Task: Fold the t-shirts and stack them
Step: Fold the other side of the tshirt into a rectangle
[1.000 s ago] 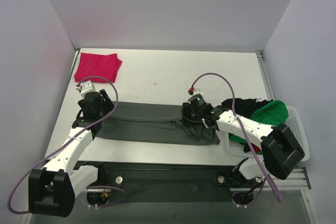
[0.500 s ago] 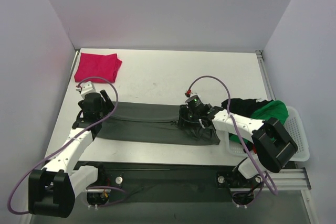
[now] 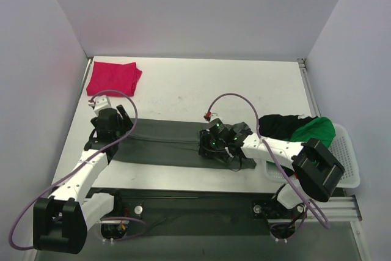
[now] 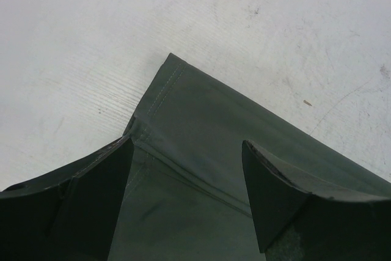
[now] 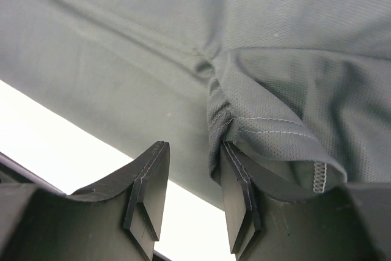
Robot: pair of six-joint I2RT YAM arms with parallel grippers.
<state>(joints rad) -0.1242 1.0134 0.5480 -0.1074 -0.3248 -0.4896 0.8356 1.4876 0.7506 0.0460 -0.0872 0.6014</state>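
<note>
Right gripper point(image 3: 209, 143) has slid left along the grey shirt point(image 3: 162, 142) over the last second, a short way within its right half. Left gripper point(image 3: 110, 125) hasn't budged at the left end.

Where things are:
- The grey shirt lies as a long flat band, left to right, across the near half of the table point(image 3: 201, 84).
- The red shirt point(image 3: 113, 77) sits folded at the far left corner.
- The black shirt point(image 3: 281, 125) and green shirt point(image 3: 314, 131) are heaped in the basket point(image 3: 345, 169) on the right, spilling over its left rim.

Fingers:
- Left: spread wide over the shirt's left corner point(image 4: 208, 108), clamping nothing.
- Right: parted with a narrow gap and low on the cloth. The sleeve point(image 5: 263, 126) is rucked up against one finger, but nothing is pinched between them.

Risks we see:
- If we close the right gripper here, it likely grabs only that ruck, or an unknown number of layers. The fold would then come out skewed.
- The left end isn't anchored. Any pull from the right would probably drag the whole band instead of folding it.
- The shirt's near edge lies close to the table's near edge, so a drag towards us could tip it off.
- More sideways pushing with the fingers down just piles up more wrinkle — we'd rather lift first.
</note>
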